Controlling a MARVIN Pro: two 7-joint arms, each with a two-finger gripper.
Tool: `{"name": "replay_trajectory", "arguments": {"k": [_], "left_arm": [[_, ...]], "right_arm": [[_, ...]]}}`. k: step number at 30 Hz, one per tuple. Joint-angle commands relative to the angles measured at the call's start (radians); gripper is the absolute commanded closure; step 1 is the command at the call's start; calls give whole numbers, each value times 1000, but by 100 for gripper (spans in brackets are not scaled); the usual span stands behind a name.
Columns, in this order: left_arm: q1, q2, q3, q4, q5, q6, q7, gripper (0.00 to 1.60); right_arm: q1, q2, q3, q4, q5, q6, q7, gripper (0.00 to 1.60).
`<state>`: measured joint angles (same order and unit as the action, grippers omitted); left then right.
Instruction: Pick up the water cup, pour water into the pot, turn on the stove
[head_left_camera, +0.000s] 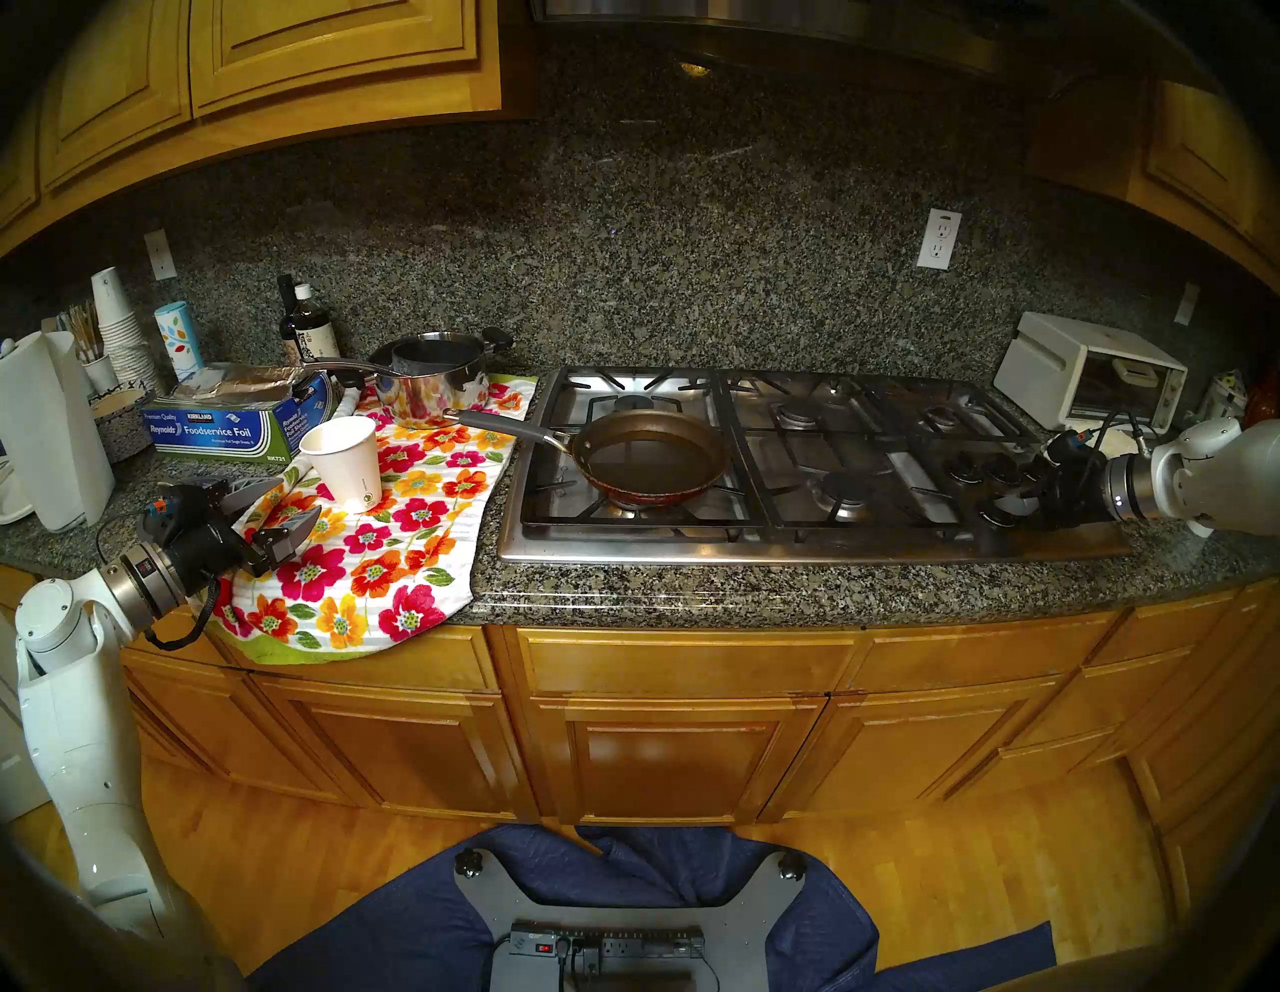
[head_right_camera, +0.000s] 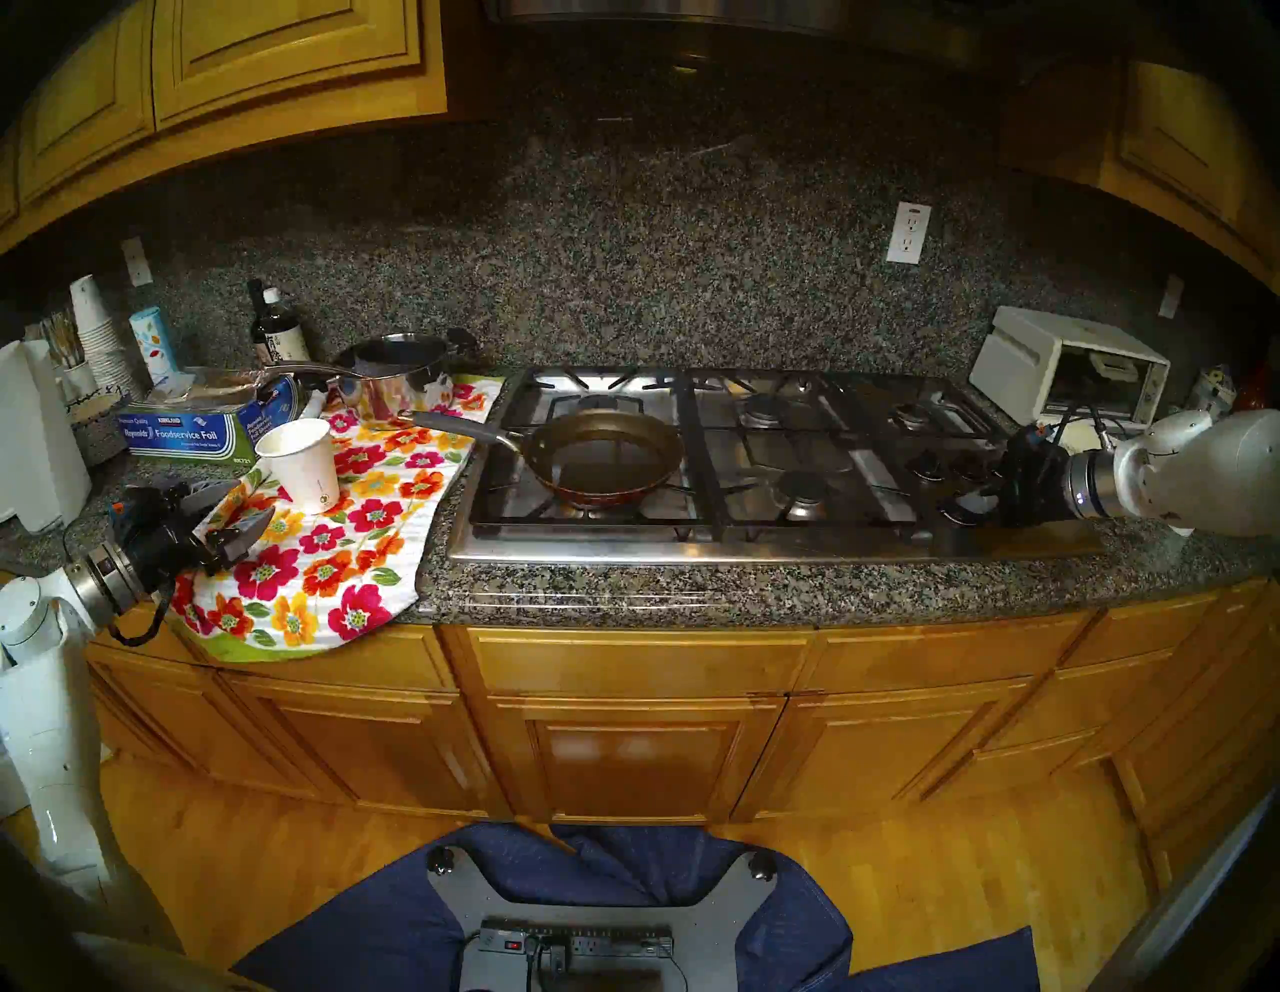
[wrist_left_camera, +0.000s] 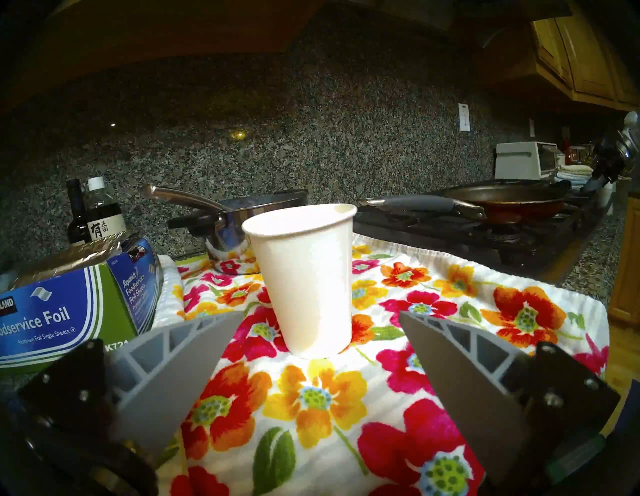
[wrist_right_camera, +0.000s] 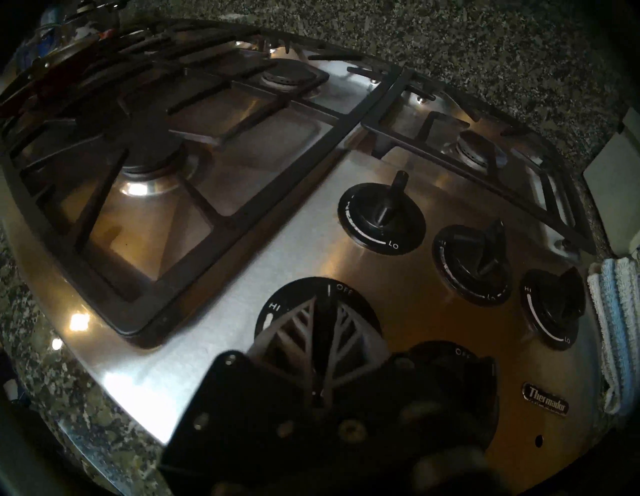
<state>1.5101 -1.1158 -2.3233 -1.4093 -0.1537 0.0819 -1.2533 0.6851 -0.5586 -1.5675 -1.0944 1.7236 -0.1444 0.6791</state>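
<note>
- two pincers: left pincer (wrist_left_camera: 317, 350) gapes wide and empty over the floral towel (head_left_camera: 388, 554) at the near left of the table (head_left_camera: 692, 596).
- one water cup (head_left_camera: 344, 463) stands upright on that towel, just beyond its fingertips, untouched.
- one pot (head_left_camera: 651, 450) sits on the stove's (head_left_camera: 796, 547) near-left burner.
- right pincer (wrist_right_camera: 322, 329) is closed on one knob (wrist_right_camera: 343, 301) at the stove's near right; five knobs show.

White water cup (head_left_camera: 344, 462) on red, orange, pink flowered white towel (head_left_camera: 388, 554); bronze-brown pot (head_left_camera: 651, 457); steel stove (head_left_camera: 796, 533), black knobs (wrist_right_camera: 381, 214).
</note>
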Motion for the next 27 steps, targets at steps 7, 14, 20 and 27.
{"name": "replay_trajectory", "arguments": {"k": [7, 14, 20, 27], "left_arm": [[-27, 11, -9, -23, -15, -2, 1, 0], [-27, 11, -9, -23, -14, -3, 0, 0], [-28, 10, -10, -23, -15, -2, 0, 0], [-28, 10, -10, -23, -14, -2, 0, 0]], "right_arm": [[111, -10, -114, -94, -128, -72, 52, 160], [108, -14, -105, -161, -107, -93, 2, 160], [113, -22, -103, -186, -114, -101, -36, 160], [191, -37, -162, -183, -138, -78, -28, 160]]}}
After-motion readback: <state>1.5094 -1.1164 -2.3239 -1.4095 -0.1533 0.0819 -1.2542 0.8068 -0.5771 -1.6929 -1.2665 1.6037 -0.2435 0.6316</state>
